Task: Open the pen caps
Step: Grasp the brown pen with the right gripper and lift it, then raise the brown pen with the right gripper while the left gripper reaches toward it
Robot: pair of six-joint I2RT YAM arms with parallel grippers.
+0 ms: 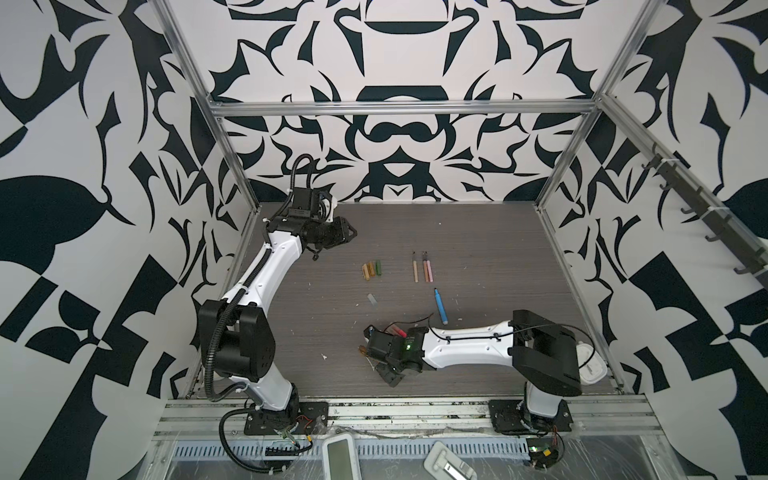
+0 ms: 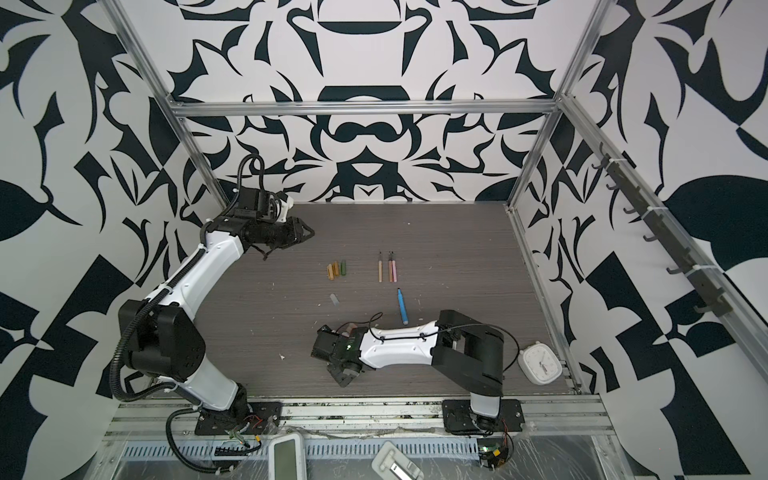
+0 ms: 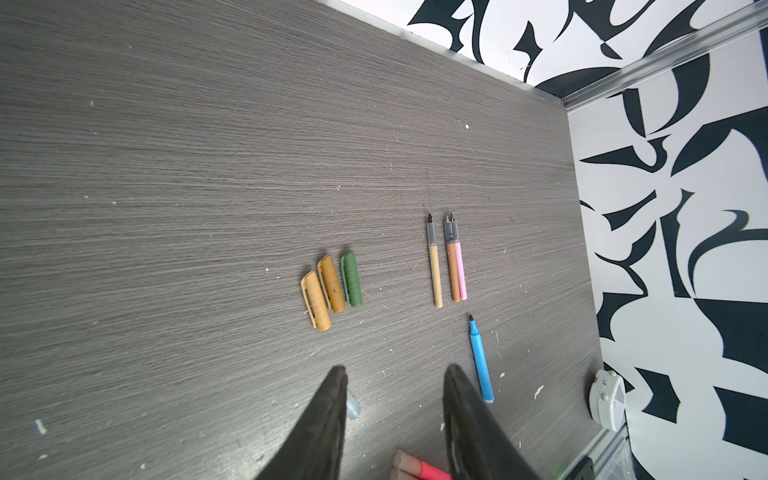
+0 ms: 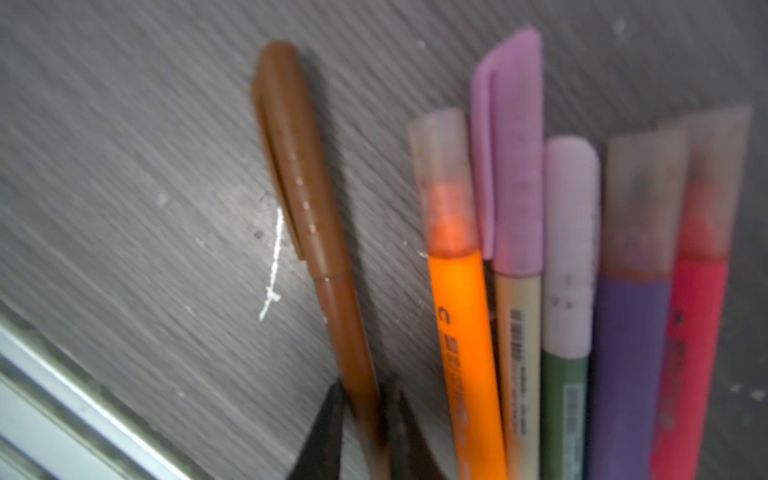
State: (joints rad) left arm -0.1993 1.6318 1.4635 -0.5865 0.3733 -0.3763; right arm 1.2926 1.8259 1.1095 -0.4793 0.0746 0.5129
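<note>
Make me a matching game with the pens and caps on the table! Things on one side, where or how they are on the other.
1. blue pen
2. green cap
3. brown pen
4. left hand

A. between the fingers of the right hand, cap on
B. open, holding nothing
C. beside two gold caps
D. lying alone, tip bare

Pairs: 1-D, 2-C, 3-A, 4-B

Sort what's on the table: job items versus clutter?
Job: brown pen, cap on, in the right gripper; five more capped pens; three loose caps; three uncapped thin pens; uncapped blue pen.
Lying about: white clock; white specks.
</note>
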